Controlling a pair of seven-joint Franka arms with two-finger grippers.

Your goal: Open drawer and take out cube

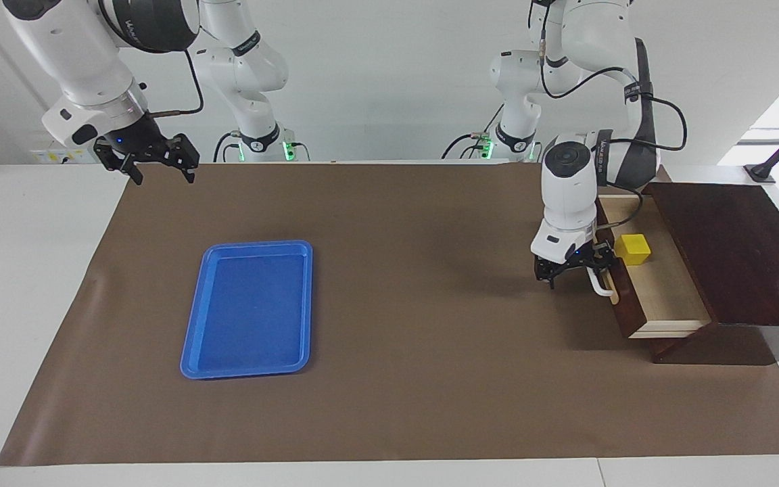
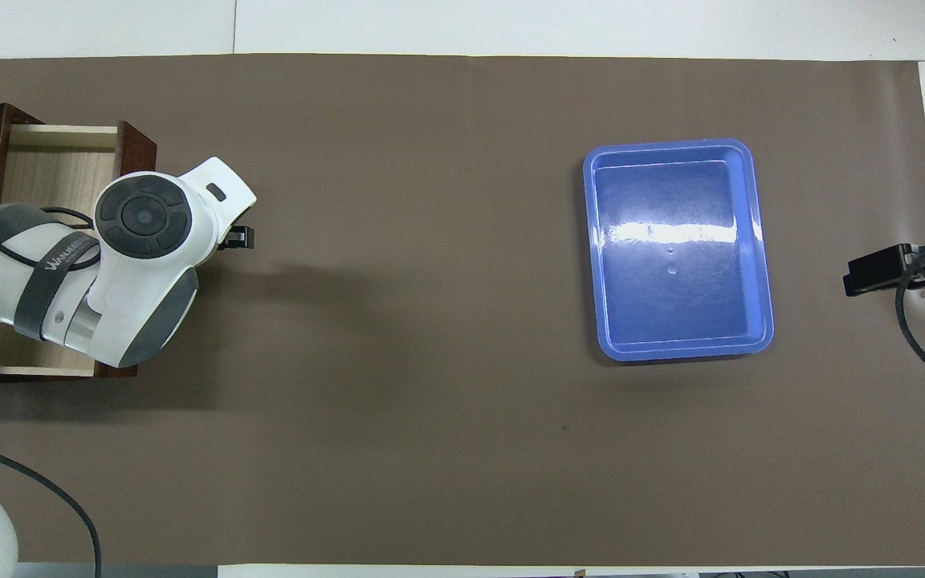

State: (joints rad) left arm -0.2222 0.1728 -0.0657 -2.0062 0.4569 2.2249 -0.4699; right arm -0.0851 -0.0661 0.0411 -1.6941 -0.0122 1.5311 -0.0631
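Wooden drawer (image 1: 663, 297), left gripper (image 1: 575, 270) at handle (image 1: 600, 284)

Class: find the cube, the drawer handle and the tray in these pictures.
cube (image 1: 633, 248), facing view, its front face.
handle (image 1: 599, 285), facing view, the white bar's lower end.
tray (image 2: 675, 350), overhead view, its rim nearest the robots.

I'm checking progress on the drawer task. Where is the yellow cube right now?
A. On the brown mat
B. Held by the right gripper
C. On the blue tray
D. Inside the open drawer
D: the yellow cube sits on the pale floor of the pulled-out drawer.
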